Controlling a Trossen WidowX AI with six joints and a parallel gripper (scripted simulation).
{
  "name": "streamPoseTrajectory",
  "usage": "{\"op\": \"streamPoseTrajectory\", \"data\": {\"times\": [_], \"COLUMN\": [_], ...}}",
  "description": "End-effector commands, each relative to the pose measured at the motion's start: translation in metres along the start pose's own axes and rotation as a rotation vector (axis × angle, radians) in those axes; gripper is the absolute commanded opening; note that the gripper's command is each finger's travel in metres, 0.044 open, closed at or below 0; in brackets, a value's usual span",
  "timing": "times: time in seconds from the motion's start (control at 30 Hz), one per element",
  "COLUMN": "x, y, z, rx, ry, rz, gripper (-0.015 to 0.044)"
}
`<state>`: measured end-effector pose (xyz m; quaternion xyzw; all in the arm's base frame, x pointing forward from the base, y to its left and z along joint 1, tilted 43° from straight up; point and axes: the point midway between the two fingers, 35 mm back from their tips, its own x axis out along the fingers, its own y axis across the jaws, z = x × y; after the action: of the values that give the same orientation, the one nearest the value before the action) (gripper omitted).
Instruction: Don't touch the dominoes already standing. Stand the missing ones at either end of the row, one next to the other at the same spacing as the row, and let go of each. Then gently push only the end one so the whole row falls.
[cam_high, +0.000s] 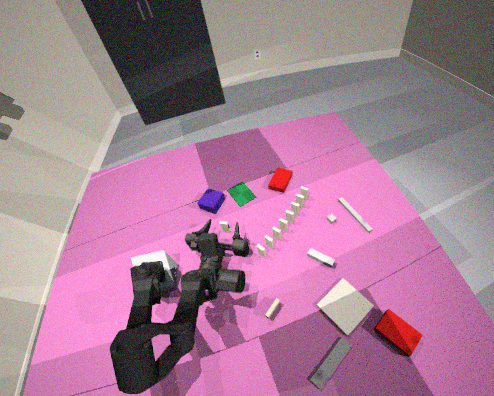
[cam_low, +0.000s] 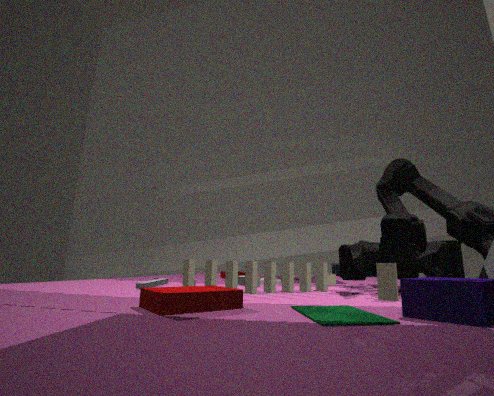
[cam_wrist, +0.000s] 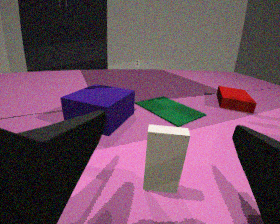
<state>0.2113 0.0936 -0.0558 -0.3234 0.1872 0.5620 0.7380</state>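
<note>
A row of several cream dominoes (cam_high: 283, 223) (cam_low: 260, 276) stands on the pink mat (cam_high: 125, 200). One more cream domino (cam_high: 224, 226) (cam_low: 387, 281) (cam_wrist: 166, 158) stands upright left of the row's near end, apart from it and off its line. My gripper (cam_high: 221, 229) (cam_wrist: 169, 125) is open, with a finger on each side of this domino and a gap to it on both sides. Another cream domino (cam_high: 272, 308) lies flat on the mat, nearer the front.
A purple block (cam_high: 211, 200) (cam_low: 447, 300) (cam_wrist: 100, 105), a green tile (cam_high: 241, 194) (cam_low: 345, 315) (cam_wrist: 170, 111) and a red block (cam_high: 280, 179) (cam_low: 190, 298) (cam_wrist: 236, 98) lie beyond the domino. A white cube (cam_high: 155, 260) sits by the arm. White bars (cam_high: 355, 214), a white slab (cam_high: 345, 305), another red block (cam_high: 398, 331) and a grey slab (cam_high: 330, 362) lie right.
</note>
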Motion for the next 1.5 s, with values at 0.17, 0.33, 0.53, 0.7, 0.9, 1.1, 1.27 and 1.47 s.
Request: {"op": "streamPoseTrajectory", "data": {"times": [0.17, 0.33, 0.53, 0.7, 0.9, 1.1, 1.27, 1.47], "x": [-0.001, 0.015, 0.043, 0.055, 0.047, 0.029, 0.029, 0.029], "y": [0.0, -0.002, 0.002, 0.009, 0.011, 0.0, 0.0, 0.0], "z": [0.047, 0.042, 0.037, 0.038, 0.056, 0.092, 0.092, 0.092], "rx": [0.002, 0.113, 0.305, 0.327, 0.218, 0.0, 0.0, 0.0], "ry": [0.001, 0.115, 0.453, 0.807, 1.241, 1.539, 1.539, 1.539], "rz": [-0.004, 0.078, 0.218, 0.269, 0.188, -0.011, -0.011, -0.011], "gripper": [0.044, 0.044, 0.044, 0.044, 0.044, 0.044, 0.044, 0.044]}}
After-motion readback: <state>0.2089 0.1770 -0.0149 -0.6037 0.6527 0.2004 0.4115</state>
